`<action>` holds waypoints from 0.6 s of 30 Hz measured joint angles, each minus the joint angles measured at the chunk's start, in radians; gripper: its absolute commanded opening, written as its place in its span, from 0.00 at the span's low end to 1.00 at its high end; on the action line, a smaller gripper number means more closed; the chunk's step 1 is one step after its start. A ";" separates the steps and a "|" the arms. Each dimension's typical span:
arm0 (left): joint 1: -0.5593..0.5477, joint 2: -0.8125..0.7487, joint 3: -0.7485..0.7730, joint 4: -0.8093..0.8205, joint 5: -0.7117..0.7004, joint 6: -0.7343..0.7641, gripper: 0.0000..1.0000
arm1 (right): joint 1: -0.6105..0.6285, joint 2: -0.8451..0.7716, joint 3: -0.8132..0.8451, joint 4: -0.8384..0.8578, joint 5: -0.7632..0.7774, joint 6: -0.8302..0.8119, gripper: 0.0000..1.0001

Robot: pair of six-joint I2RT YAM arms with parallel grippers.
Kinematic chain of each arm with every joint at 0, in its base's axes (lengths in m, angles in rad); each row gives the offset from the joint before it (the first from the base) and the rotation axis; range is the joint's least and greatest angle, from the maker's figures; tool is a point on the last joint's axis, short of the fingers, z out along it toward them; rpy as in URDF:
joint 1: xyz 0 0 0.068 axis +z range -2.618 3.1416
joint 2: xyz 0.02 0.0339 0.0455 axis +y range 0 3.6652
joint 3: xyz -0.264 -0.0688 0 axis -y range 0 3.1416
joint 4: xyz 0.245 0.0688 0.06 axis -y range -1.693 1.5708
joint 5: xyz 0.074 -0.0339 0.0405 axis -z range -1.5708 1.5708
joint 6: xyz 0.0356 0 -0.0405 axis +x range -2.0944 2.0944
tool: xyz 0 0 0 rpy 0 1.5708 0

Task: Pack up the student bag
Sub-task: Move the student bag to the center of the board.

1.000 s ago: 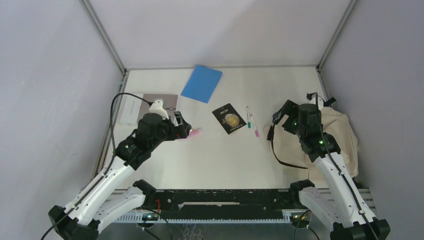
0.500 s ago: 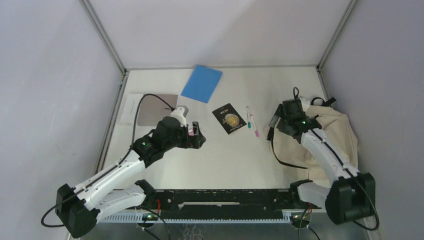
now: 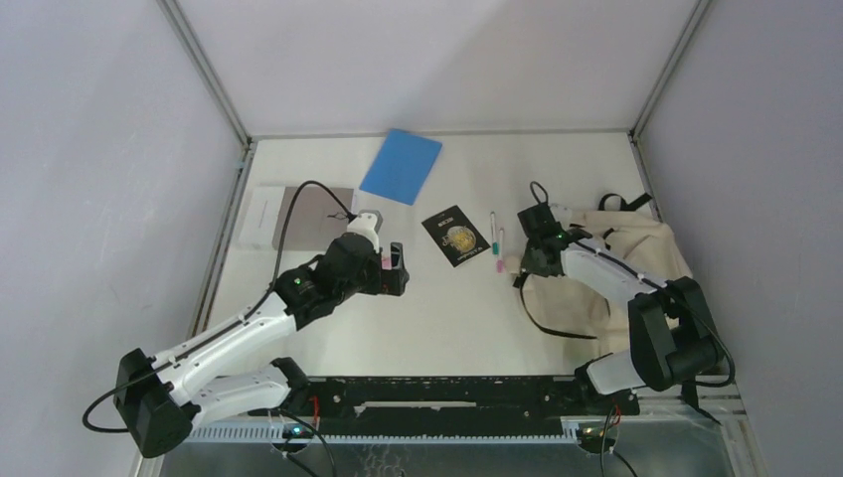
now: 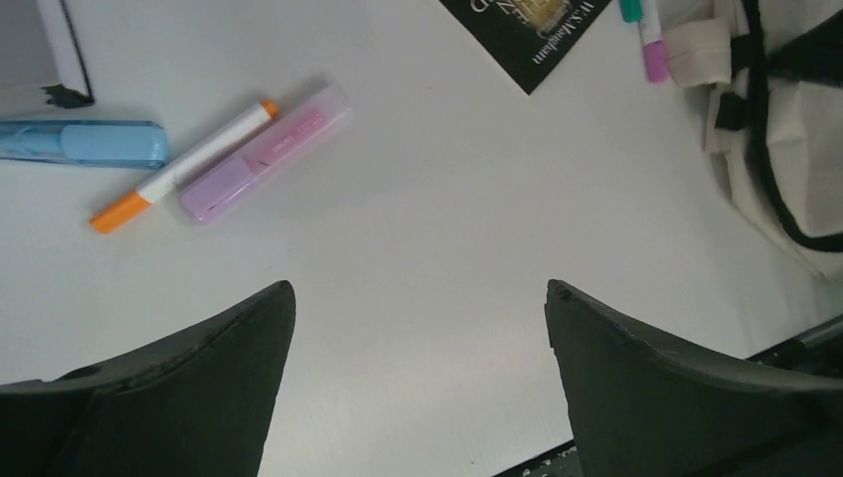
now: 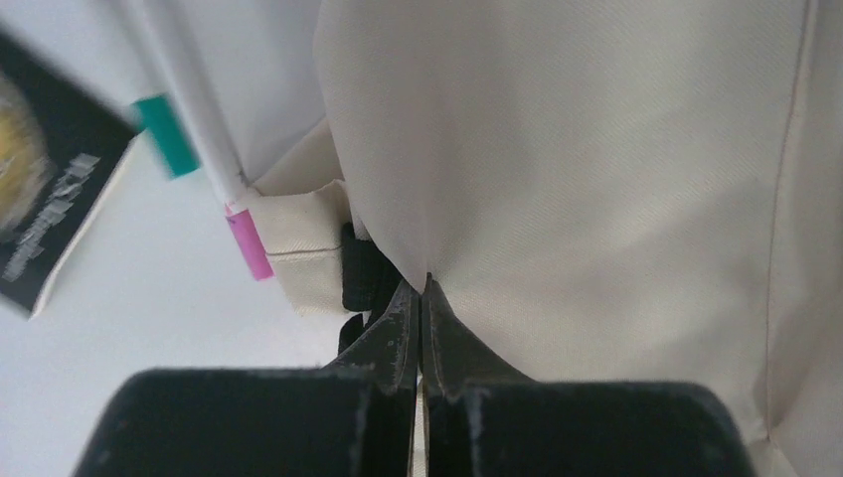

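Where the white table [image 3: 447,318] is boxed in by plain grey walls [image 3: 99,149] joined at metal corner posts [image 3: 204,70], the student bag [image 3: 651,248] is seen slumped against the right edge of the surface, close to the right-hand wall. A fold of its cream cloth is pinched between the pressed-together fingers of the right hand [image 5: 422,293], just beside a pink-capped pen [image 5: 249,243] and a teal-capped pen [image 5: 164,134]. The left hand [image 4: 418,298] is held spread wide above the table, left of the middle. Beyond it, an orange-tipped marker [image 4: 184,166] and a lilac highlighter [image 4: 263,151] are laid side by side, with a pale blue case [image 4: 84,142] close by. A black booklet [image 3: 455,236] is placed at the middle of the table, a blue notebook [image 3: 401,166] towards the far wall, and a grey pad [image 3: 318,209] at the left edge.
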 measured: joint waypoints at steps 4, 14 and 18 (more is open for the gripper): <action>0.000 -0.018 0.000 -0.024 -0.066 -0.002 1.00 | 0.108 0.000 0.003 0.034 -0.073 0.045 0.00; 0.000 -0.095 0.000 -0.032 -0.167 -0.001 1.00 | 0.231 0.051 0.113 0.066 -0.163 0.131 0.43; 0.000 -0.080 0.000 -0.037 -0.162 -0.001 1.00 | 0.187 -0.048 0.113 0.009 -0.124 0.098 0.45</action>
